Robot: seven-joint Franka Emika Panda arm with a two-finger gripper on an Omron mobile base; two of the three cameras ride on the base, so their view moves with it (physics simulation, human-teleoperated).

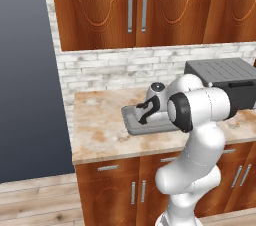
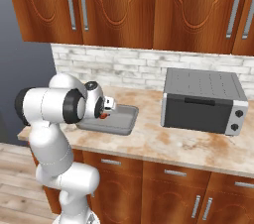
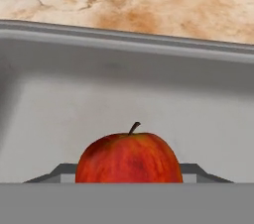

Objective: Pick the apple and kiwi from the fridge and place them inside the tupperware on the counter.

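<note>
Apple: small round bright red apple (image 3: 129, 158) with a tiny dark stem, sitting between the robot's fingers right over the tray, stem pointing up at the far wall of it.
Gripper: two-finger gripper (image 2: 104, 110) looks closed on the apple, a speck of red peeks out at its tip from the right base camera. From the left base camera the dark gripper (image 1: 145, 111) hangs above the tray's left half.
Tupperware: shallow rectangular grey tupperware tray (image 1: 131, 125) with a flared rim, on the counter near its front edge. Hand camera looks straight at its pale floor (image 3: 59, 119), so the fruit is low inside the walls, I'd guess so it won't roll when let go.
Counter: beige-and-rust marbled stone counter (image 2: 168, 143) over reddish-brown cabinets.
Toaster oven: boxy grey toaster oven (image 2: 203, 100) to the right, well apart from the tray, not in the way.
Kiwi: can't see one in the tray, so probably half the job left.
Next move, my guess: open up and drop the apple.
</note>
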